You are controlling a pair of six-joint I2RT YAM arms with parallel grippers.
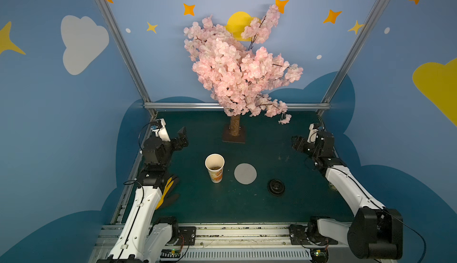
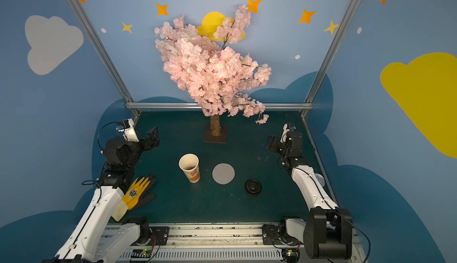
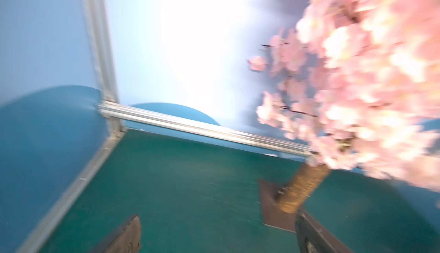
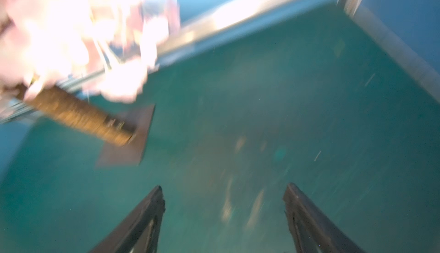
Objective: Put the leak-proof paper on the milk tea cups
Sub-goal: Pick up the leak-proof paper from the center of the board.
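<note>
In a top view, the leak-proof paper (image 1: 245, 173) lies flat around the middle of the green table surface (image 1: 222, 207). It is just beside the milk tea cup (image 1: 215, 167) without touching it. The cup stands upright, mouth open, on the side of the paper toward the left edge. A black lid (image 1: 276, 187) lies past the paper, toward the right edge and nearer the front edge. The left gripper (image 1: 183, 137) hangs by the left edge and the right gripper (image 1: 294, 142) by the right edge. Both are well apart from paper and cup, and nearer the back edge, where a blossom tree (image 1: 235, 125) stands. In a top view, a yellow glove (image 2: 137, 193) lies by the left edge, partly under the left arm. The left wrist view is blurred. It shows that gripper's fingers (image 3: 126, 236) spread wide over bare surface, with no paper or cup in sight. The right wrist view, equally blurred, shows its fingers (image 4: 145, 221) spread, with nothing between them. The disc looks thin, light and limp, and lying flush it offers no raised edge. The rim on the side away from the cup seems the best hold, taken with a soft pinch. It would probably crease or slip easily, and the cup looks light enough to tip if nudged.
</note>
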